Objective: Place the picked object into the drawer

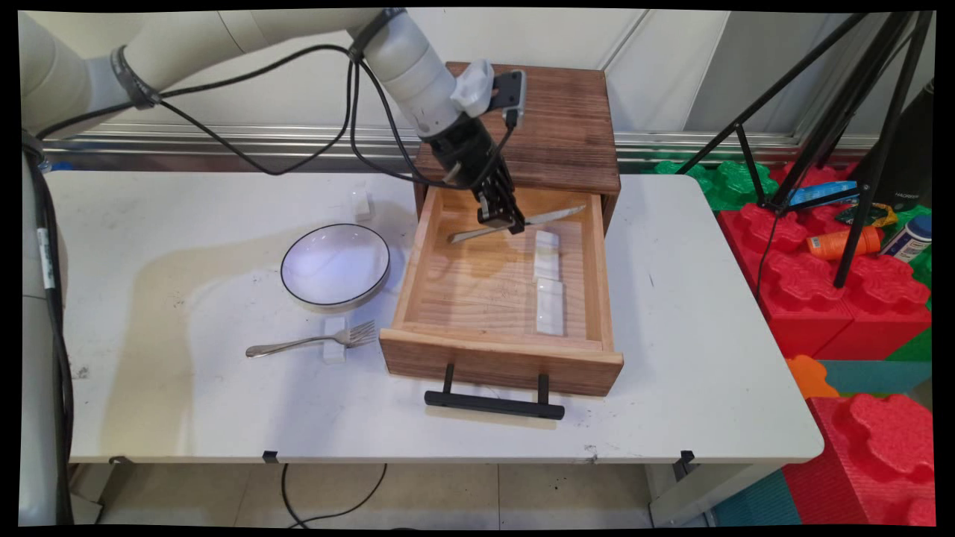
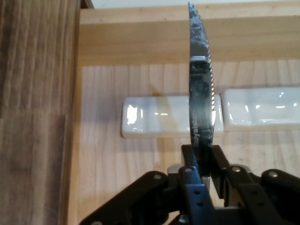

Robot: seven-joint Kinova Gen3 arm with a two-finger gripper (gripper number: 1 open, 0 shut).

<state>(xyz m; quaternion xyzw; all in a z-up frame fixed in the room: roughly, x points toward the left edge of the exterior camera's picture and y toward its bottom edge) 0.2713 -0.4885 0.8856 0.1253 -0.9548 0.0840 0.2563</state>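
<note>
Wooden drawer (image 1: 498,298): we see it pulled out of a brown wooden cabinet (image 1: 556,127) toward the desk's near side, with a black handle (image 1: 494,403) on its front.
Pincer (image 1: 501,221): we find it lowered into the back part of the drawer, clenched on a knife (image 1: 548,217); in the hand view its fingers (image 2: 193,187) press on it from both sides.
Knife: it is held above the drawer floor, lying roughly level, one end pointing toward the drawer's right wall and the other toward its left; in the hand view (image 2: 200,93) the serrated edge shows on the blade's right side.
White rests (image 1: 548,280): we count two small white ceramic blocks in a row on the drawer floor, along its right side; the knife hangs over the one nearer the cabinet, and we cannot tell whether it touches it.
Plate (image 1: 335,265): white with a dark rim, it sits on the desk (image 1: 186,388) just left of the drawer.
Fork (image 1: 313,341): it lies in front of the plate, its tines propped on another small white block (image 1: 335,339) and pointing at the drawer front.
Far block (image 1: 361,203): we see one more white block behind the plate, near the cabinet's left side.
</note>
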